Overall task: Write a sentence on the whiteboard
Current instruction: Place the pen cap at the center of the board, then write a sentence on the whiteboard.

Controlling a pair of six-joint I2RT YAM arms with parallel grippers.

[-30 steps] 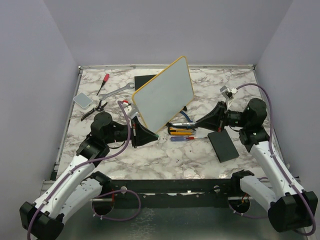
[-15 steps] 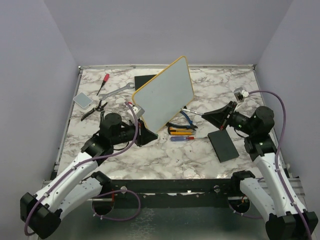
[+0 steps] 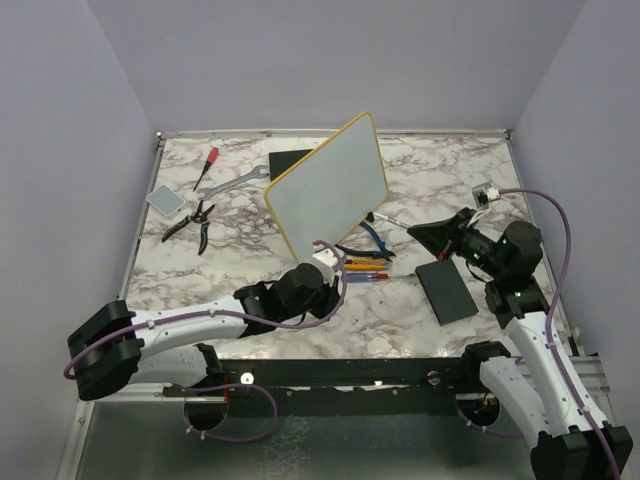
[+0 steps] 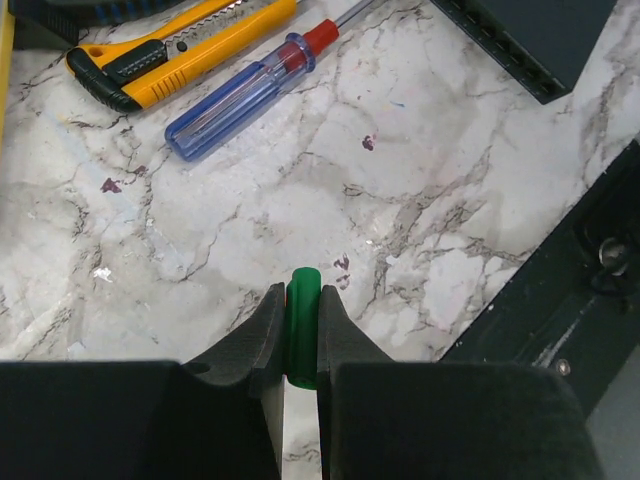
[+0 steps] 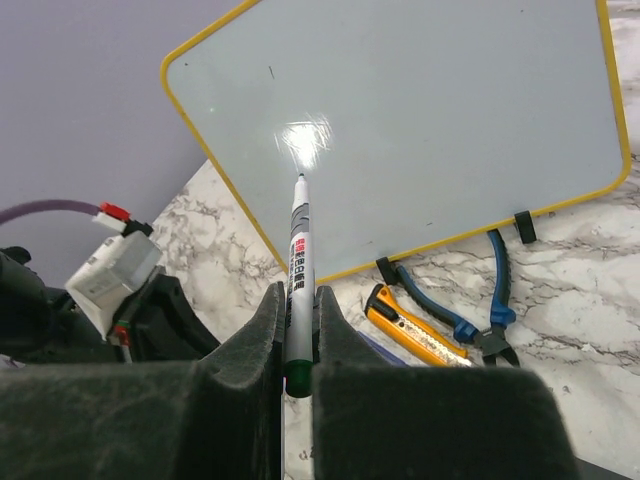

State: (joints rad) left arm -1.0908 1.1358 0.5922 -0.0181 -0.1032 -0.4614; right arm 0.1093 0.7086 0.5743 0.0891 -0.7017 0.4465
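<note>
Ahead, tilted whiteboard facing right gripper clamping marker, left gripper pinching green cylinder

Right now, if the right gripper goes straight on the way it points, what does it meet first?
Likely the whiteboard: the marker held in the right gripper aims at its face, though the gap is unclear.

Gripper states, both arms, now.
Left gripper: closed on a green cylinder, possibly a cap.
Right gripper: closed on a white marker, tip toward the whiteboard.
</note>
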